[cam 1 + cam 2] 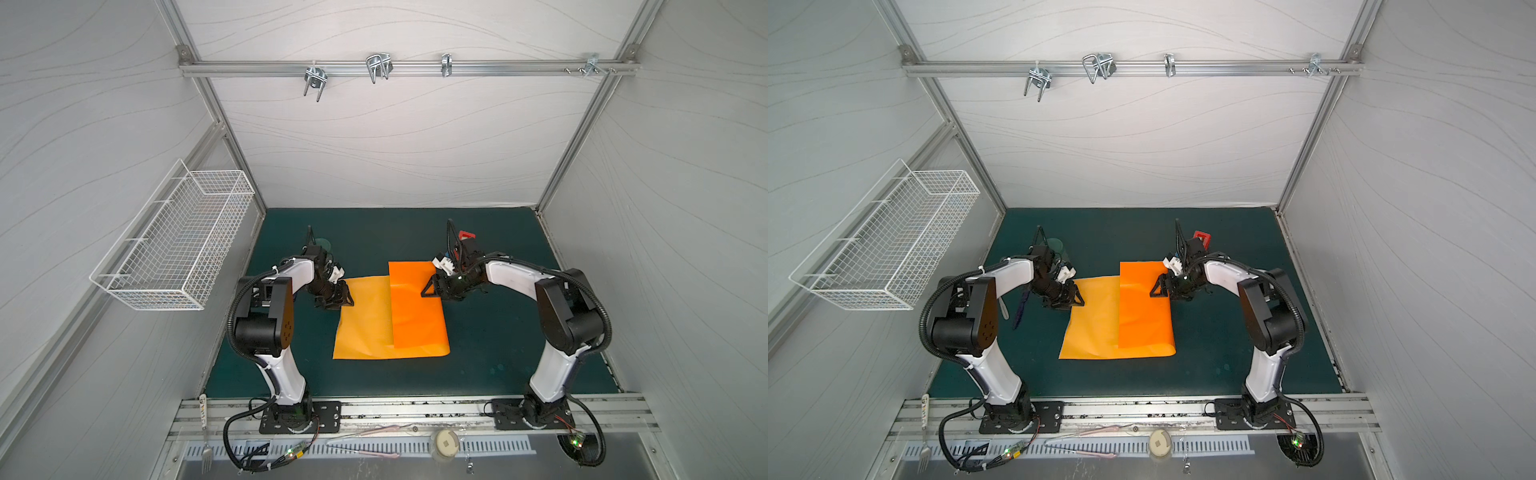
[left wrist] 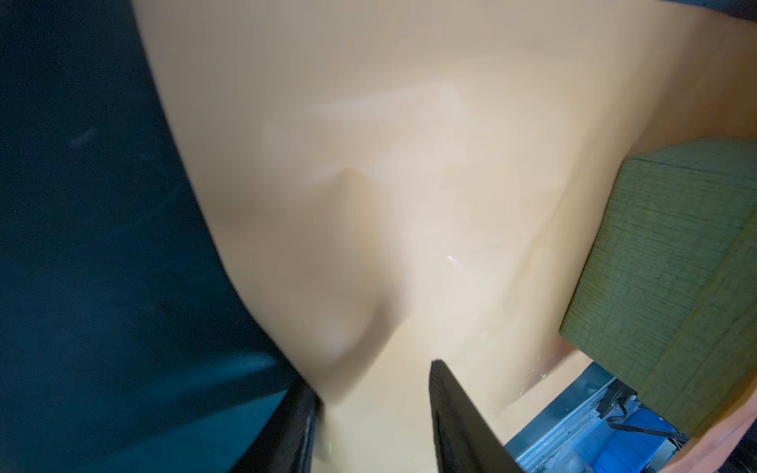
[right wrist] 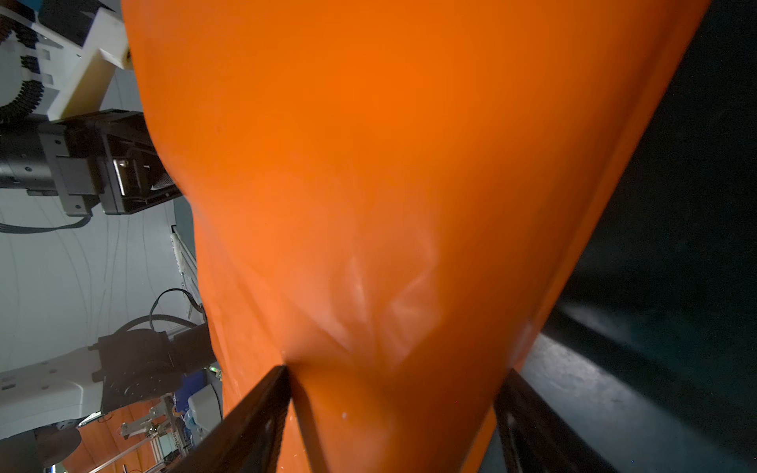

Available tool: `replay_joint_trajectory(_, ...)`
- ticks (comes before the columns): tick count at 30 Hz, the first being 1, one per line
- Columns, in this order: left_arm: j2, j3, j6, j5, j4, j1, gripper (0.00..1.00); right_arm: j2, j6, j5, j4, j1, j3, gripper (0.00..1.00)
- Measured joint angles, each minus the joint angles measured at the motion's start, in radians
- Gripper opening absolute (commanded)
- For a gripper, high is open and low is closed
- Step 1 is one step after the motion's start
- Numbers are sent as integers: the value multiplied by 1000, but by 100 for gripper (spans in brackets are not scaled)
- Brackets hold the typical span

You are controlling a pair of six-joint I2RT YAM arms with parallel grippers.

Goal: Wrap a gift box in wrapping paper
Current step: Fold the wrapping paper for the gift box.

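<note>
left gripper [image 2: 370,374] and right gripper [image 3: 395,370] both sit jaws-apart straddling the wrapping paper [image 1: 365,324] that's draped over the gift box [image 2: 672,262]

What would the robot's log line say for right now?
wrapping paper: flap folded over gift box | left pincer: apart, astride paper edge | right pincer: apart, on flap

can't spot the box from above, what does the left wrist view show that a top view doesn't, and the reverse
Only the left wrist view: the gift box, yellow-green with a fine grid, beside the pale side of the wrapping paper. Only a top view: the right claw at the folded-over flap, the red tape dispenser and the wire basket. Both: the wrapping paper, the green mat and the left claw at the paper's edge.
</note>
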Motion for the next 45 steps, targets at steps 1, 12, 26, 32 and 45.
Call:
replay_joint_trajectory(1,-2,-4,-1,14,8,1,47,-1,0,0,0,0,0,77)
replay_joint_trajectory(12,-61,-58,13,179,32,47,51,-2,0,1,1,0,-1,76)
replay_joint_trajectory(26,-142,-117,-5,280,54,62,48,-3,1,0,5,-2,-5,75)
replay_joint_trajectory(32,-158,-124,-23,265,60,62,25,-4,1,0,5,-2,-5,75)
replay_joint_trajectory(45,-125,-3,-16,266,-61,53,0,-4,-2,3,8,-2,-5,78)
